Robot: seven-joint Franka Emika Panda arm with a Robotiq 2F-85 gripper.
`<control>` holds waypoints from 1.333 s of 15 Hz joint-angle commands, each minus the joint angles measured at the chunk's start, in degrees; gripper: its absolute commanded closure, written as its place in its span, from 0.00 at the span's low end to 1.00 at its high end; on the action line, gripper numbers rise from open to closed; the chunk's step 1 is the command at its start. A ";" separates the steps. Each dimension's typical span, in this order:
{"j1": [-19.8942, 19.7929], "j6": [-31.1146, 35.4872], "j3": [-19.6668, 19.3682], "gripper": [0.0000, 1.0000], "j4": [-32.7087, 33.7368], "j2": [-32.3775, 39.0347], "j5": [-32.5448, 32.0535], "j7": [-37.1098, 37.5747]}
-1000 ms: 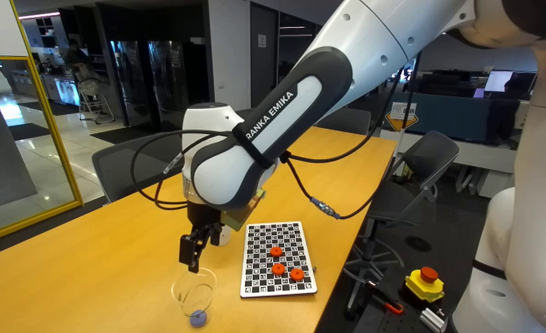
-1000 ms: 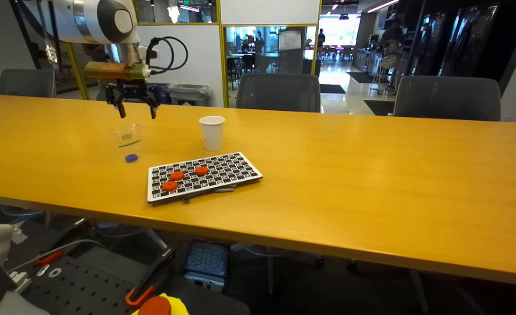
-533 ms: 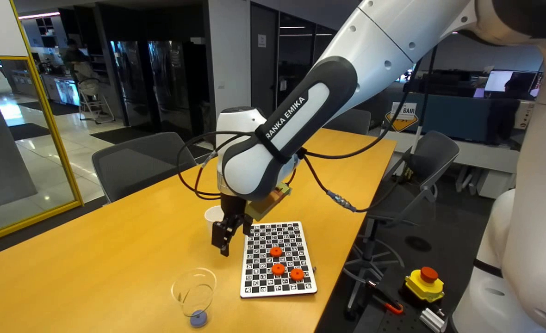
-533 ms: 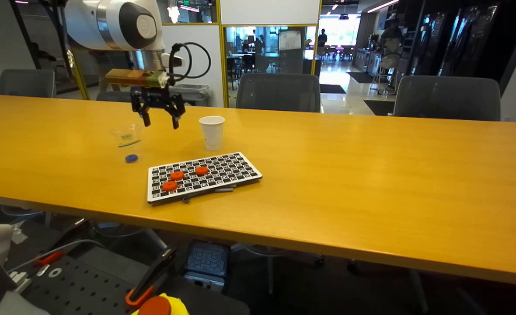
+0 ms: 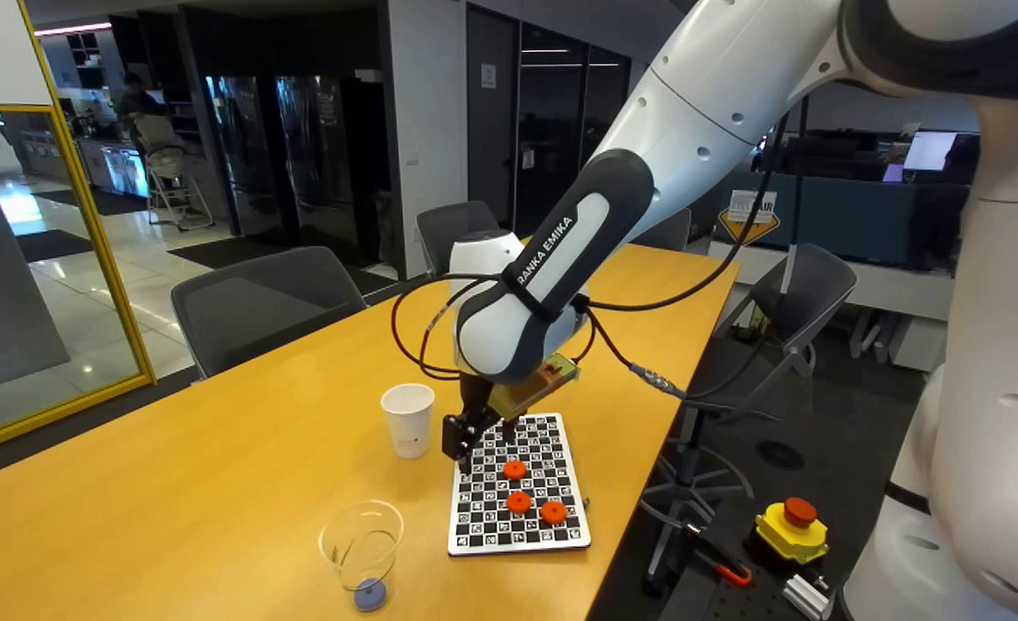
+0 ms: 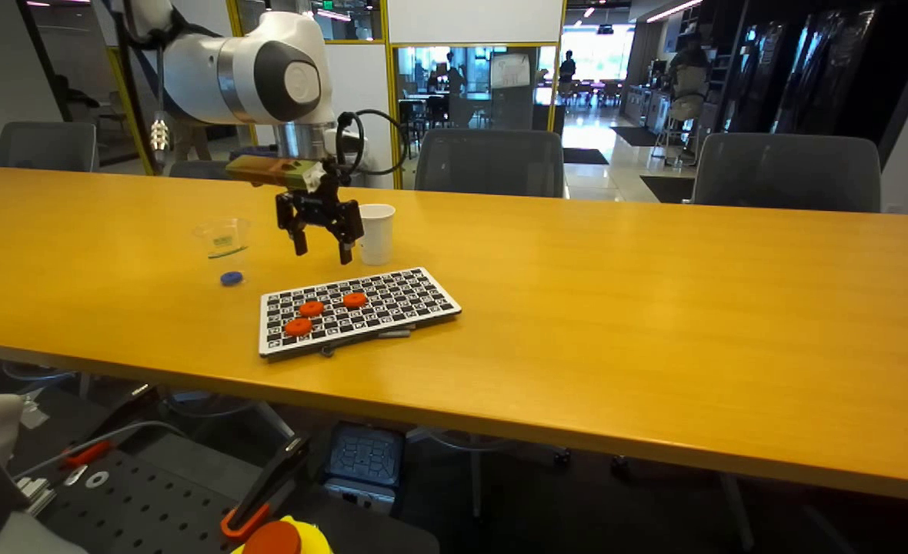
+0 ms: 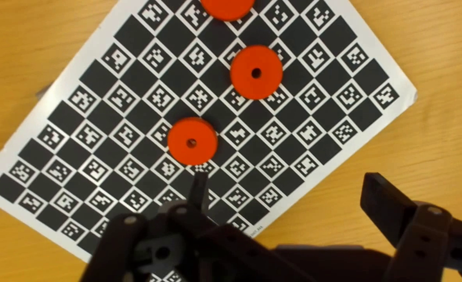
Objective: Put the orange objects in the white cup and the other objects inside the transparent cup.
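Three orange discs [image 5: 518,503]: on the checkered board [image 6: 392,305]
Robotiq gripper [image 6: 323,255]: fingers spread apart, above the board's edge
Blue disc [image 6: 231,278]: inside the clear tumbler [image 5: 371,562]
White cup [image 5: 409,423]: upright, near the board

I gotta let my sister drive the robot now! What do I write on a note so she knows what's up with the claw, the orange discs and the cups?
Gripper: open, holding nothing, above the edge of the checkered board.
Orange discs: three, all lying on the board.
Blue disc: looks to be at the bottom of the clear cup.
White cup: upright on the table; its inside bottom is hidden.
Done: the blue disc, it seems.
Left: all three orange discs into the white cup.
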 commanded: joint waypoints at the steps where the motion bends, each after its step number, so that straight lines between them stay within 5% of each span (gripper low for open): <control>1: -0.32 2.66 -1.42 0.00 -0.43 2.01 -1.04 4.02; 20: -0.16 9.52 -5.56 0.00 -3.79 5.20 -0.21 9.21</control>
